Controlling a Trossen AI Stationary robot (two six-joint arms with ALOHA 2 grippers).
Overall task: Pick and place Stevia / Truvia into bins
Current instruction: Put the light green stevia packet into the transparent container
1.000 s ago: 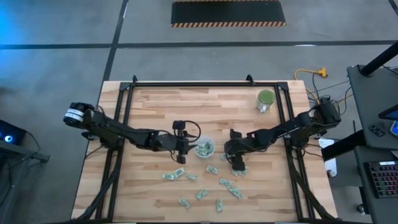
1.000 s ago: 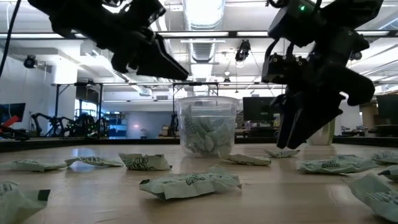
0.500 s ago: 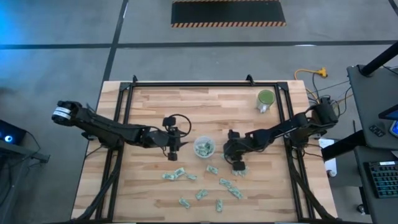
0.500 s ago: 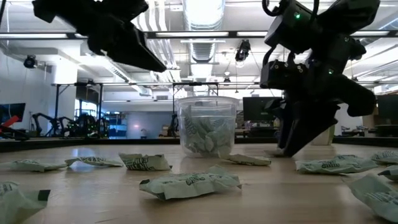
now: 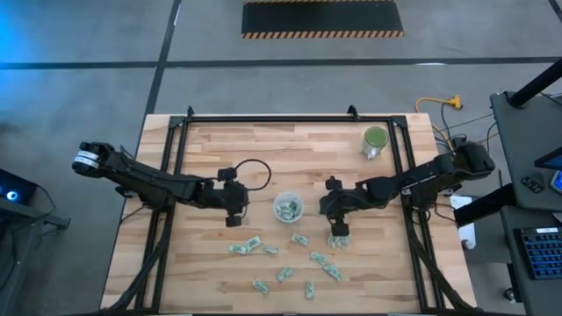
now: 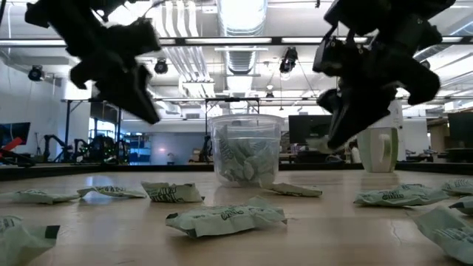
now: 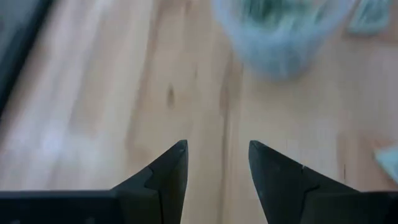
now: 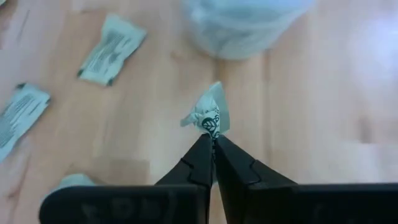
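The bin [image 5: 288, 208] is a clear round cup standing mid-table with several Stevia packets inside it [image 6: 246, 151]. More pale green packets [image 5: 299, 239] lie flat on the wood toward the near edge [image 6: 225, 218]. My right gripper [image 5: 336, 230] hangs just right of the bin, shut on one crumpled packet [image 8: 208, 115]. My left gripper [image 5: 233, 219] is open over bare wood left of the bin, with nothing between its fingers [image 7: 217, 152]. My right gripper pinches the packet by its crumpled near end [image 8: 211, 132] between its two fingertips. The fingers slant downward. The rest of the packet sticks out past the fingertips, and in the low view the packet [image 6: 318, 144] hangs clear of the table.
A green mug [image 5: 375, 140] with a white handle stands at the far right of the table. Loose packets are scattered between the bin and the near edge [image 5: 325, 263]. Black frame rails [image 5: 180, 154] run along the table's left, right and far sides.
My right gripper has shut on a packet that lay on the table right of the bin and has lifted it clear. My left gripper has drawn back from the bin toward the table's left edge and has tipped further downward, staying open.
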